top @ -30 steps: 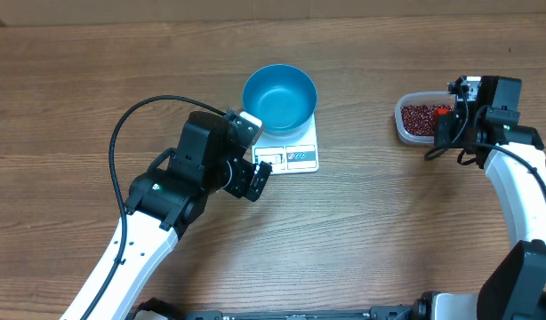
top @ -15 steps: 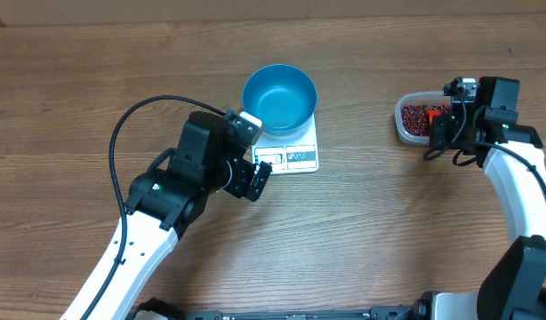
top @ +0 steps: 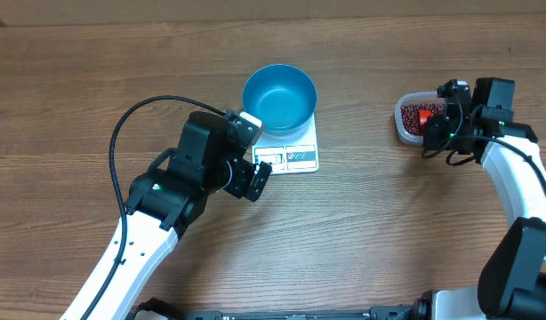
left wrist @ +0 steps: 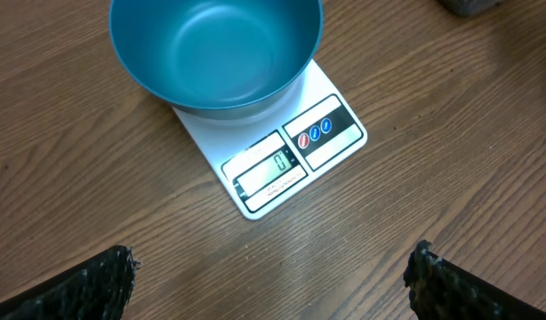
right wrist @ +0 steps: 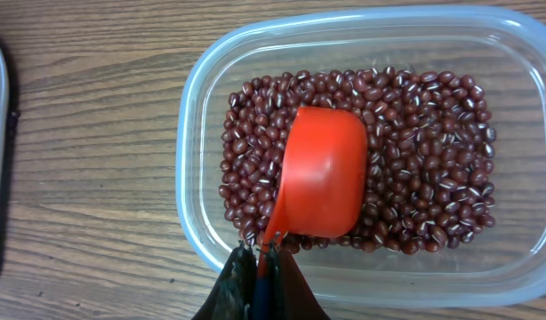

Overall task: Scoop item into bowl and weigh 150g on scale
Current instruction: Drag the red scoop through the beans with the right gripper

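The right gripper (right wrist: pixel 260 258) is clenched on the handle of an orange-red scoop (right wrist: pixel 325 173). The scoop lies directly ahead of the fingertips with its rounded back up, resting on the red-brown beans (right wrist: pixel 424 160). These beans fill the floor of a clear plastic container (right wrist: pixel 197 116).

The left gripper (left wrist: pixel 273 280) is released, jaws wide apart. Ahead of it the blue bowl (left wrist: pixel 215 53) stands on the white scale (left wrist: pixel 291 151), interior bare. The display nearest the gripper reads 0.

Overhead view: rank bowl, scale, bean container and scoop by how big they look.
1-2. The blue bowl and the scale: about alike; the bowl hides much of the scale, so no ranking.
3. The clear container, partly hidden.
4. The orange scoop, smallest.
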Available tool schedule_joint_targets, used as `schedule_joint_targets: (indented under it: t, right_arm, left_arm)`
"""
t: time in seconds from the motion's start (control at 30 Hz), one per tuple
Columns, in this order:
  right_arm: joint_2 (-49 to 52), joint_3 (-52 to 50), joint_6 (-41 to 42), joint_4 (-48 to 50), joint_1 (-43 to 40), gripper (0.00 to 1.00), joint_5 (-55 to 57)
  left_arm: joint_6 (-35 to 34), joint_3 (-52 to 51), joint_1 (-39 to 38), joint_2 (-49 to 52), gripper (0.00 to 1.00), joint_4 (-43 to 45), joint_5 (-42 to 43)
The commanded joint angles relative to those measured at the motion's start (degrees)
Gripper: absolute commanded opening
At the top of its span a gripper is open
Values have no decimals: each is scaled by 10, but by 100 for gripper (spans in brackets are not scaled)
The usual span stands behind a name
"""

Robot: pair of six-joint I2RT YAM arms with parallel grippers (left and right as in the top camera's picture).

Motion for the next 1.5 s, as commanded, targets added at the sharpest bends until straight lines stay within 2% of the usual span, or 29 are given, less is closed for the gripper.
schedule_joint_targets:
  t: [0.0, 0.27, 0.6, 0.77, 1.27, 1.47]
  right_arm:
    - [13, -5, 2, -3, -10, 4, -54]
    - [21, -5, 4, -8, -66, 4, -155]
    - [83, -5, 4, -11, -109, 4, -239]
    - [83, -5, 5, -11, -126, 4, -253]
    - [83, -5, 79, -16, -135, 4, -269]
    - [83, -5, 80, -16, -150, 4, -290]
  left_arm:
    - [-6, -2, 1, 2, 100, 1, 6]
    - [-6, -2, 1, 2, 99, 1, 6]
    - [-6, -2, 1, 2, 100, 1, 6]
    - [-6, -2, 1, 2, 100, 1, 6]
    - [-6, -2, 1, 2, 100, 1, 6]
    - [-6, -2, 1, 2, 99, 1, 6]
